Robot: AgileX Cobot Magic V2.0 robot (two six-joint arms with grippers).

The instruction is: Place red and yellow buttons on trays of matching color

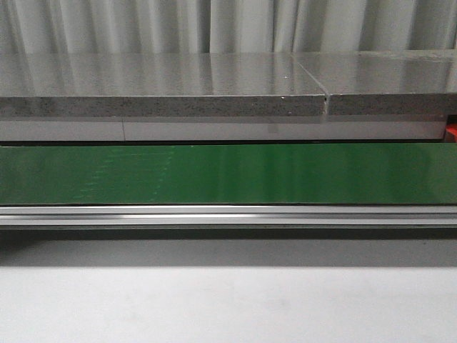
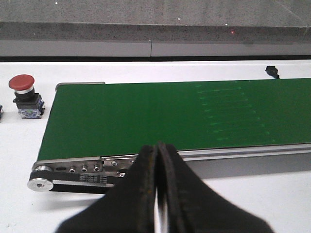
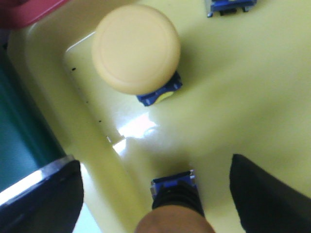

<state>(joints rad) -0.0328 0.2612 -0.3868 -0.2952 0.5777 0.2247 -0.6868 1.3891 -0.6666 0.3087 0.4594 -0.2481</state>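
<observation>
The left claw (image 2: 158, 150), shut on nothing, hovers by the belt (image 2: 170, 114) with a red button (image 2: 24, 94) upright beyond the belt's end, while the right claw (image 3: 155, 194) gapes over the yellow tray (image 3: 243, 97), a yellow button (image 3: 172, 201) standing between its fingers.

Right wrist view: your nearest yellow button (image 3: 171, 213) is cut off at the frame edge; another blue base (image 3: 228, 6) is cropped too; the red tray (image 3: 26, 10) is perhaps only a corner.
</observation>
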